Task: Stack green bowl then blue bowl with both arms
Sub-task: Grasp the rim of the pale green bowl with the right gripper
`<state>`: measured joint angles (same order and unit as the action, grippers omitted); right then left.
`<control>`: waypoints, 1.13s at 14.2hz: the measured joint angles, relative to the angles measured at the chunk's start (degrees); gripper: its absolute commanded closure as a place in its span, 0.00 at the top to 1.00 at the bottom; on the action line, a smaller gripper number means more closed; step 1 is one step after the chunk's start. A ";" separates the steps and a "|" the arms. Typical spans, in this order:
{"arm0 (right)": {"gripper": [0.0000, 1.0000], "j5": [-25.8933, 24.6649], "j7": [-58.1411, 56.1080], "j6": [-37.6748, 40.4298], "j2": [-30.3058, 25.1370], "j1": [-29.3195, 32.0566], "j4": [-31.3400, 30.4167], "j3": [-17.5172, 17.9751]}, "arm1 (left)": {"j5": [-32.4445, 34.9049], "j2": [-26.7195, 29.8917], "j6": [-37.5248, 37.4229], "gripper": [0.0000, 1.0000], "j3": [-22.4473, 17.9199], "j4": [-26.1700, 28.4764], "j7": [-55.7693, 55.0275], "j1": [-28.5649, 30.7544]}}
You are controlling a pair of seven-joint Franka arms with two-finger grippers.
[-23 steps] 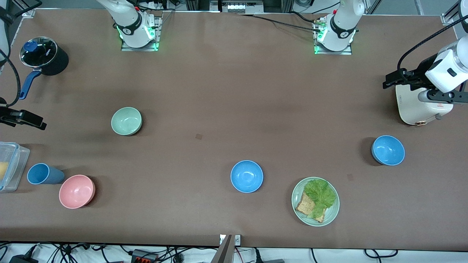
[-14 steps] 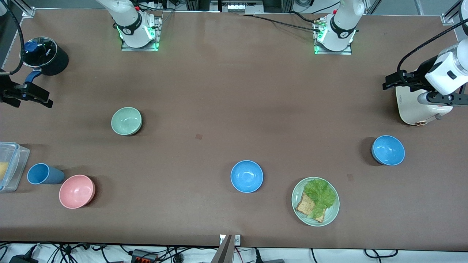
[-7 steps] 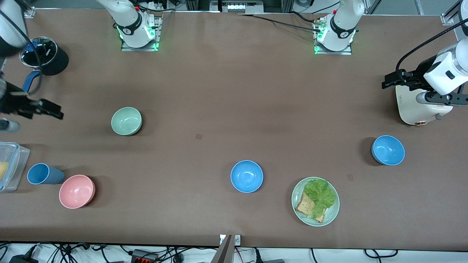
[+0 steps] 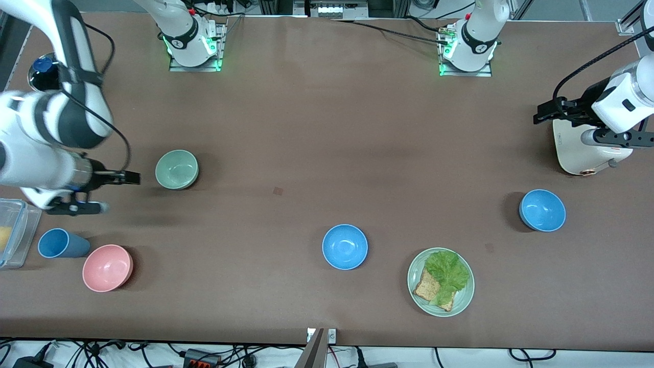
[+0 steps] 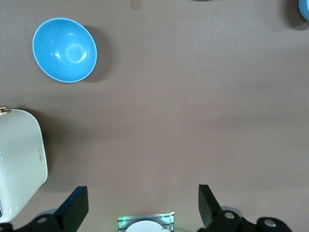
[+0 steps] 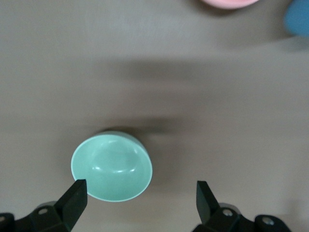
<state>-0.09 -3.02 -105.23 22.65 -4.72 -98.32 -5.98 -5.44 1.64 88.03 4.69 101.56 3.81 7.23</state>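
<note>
The green bowl (image 4: 177, 169) stands upright on the brown table toward the right arm's end; it also shows in the right wrist view (image 6: 112, 166). One blue bowl (image 4: 345, 247) sits mid-table near the front camera. A second blue bowl (image 4: 542, 210) sits toward the left arm's end and shows in the left wrist view (image 5: 64, 50). My right gripper (image 4: 132, 177) is open and empty, still high in the air, short of the green bowl (image 6: 140, 191). My left gripper (image 4: 542, 113) is open and empty (image 5: 142, 198), waiting in the air by a white appliance.
A white appliance (image 4: 582, 151) stands under the left arm. A plate with lettuce and bread (image 4: 441, 281) lies near the mid-table blue bowl. A pink bowl (image 4: 108, 268), blue tumbler (image 4: 61, 243), clear container (image 4: 13, 230) and black pot (image 4: 42, 67) sit at the right arm's end.
My right arm has swung in from the table's end and its gripper has come down toward the green bowl, still well above the table. The left arm has barely moved. No bowl has moved.
</note>
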 measured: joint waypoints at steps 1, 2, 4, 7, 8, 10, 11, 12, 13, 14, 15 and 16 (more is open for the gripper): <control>1.00 0.00 0.03 0.50 0.86 -0.21 -0.89 0.00 | 0.00 0.00 -0.01 1.00 -0.01 0.00 0.00 0.01; 1.00 0.00 0.03 0.47 1.27 -0.19 -2.28 -0.02 | 0.00 0.00 -0.02 1.00 -0.01 -0.01 0.00 0.01; 1.00 0.00 0.03 -0.80 1.50 -0.07 -5.41 -0.10 | 0.00 -0.01 -0.05 1.00 -0.01 -0.01 0.00 0.01; 1.00 0.00 0.03 -4.73 1.65 -0.03 -10.35 -0.10 | 0.00 -0.01 -0.11 1.00 -0.01 -0.01 -0.01 0.01; 1.00 0.00 0.03 -5.81 1.76 -0.02 -11.52 -0.11 | 0.00 -0.02 -0.12 1.00 -0.03 -0.01 0.00 0.01; 0.91 0.00 0.03 -6.69 2.30 0.03 -12.73 -0.11 | 0.00 -0.03 -0.13 1.00 -0.05 -0.01 0.00 0.01; 0.80 0.00 0.03 -6.76 2.72 0.07 -12.85 -0.11 | 0.00 -0.03 -0.13 1.00 -0.05 -0.01 0.00 0.01; 0.72 0.00 0.03 -6.85 3.17 0.10 -12.85 -0.13 | 0.00 -0.04 -0.13 1.00 -0.07 -0.01 0.00 0.03; 0.67 0.00 0.03 -7.01 3.60 0.14 -12.85 -0.16 | 0.00 -0.11 -0.17 1.00 -0.12 -0.01 0.00 0.15; 0.65 0.01 0.04 -7.18 4.02 0.20 -12.85 -0.19 | 0.00 -0.29 -0.20 1.00 -0.20 -0.02 0.00 0.40; 0.64 0.01 0.07 -7.32 4.41 0.27 -12.85 -0.23 | 0.00 -0.55 -0.20 1.00 -0.26 -0.08 0.00 0.66; 0.62 0.01 0.07 -7.54 4.80 0.35 -12.85 -0.26 | 0.00 -0.83 -0.21 1.00 -0.26 -0.27 0.00 0.85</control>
<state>-0.08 -2.95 -112.77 27.45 -4.38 -111.17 -6.24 -5.44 0.80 87.82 4.43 101.29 3.81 8.07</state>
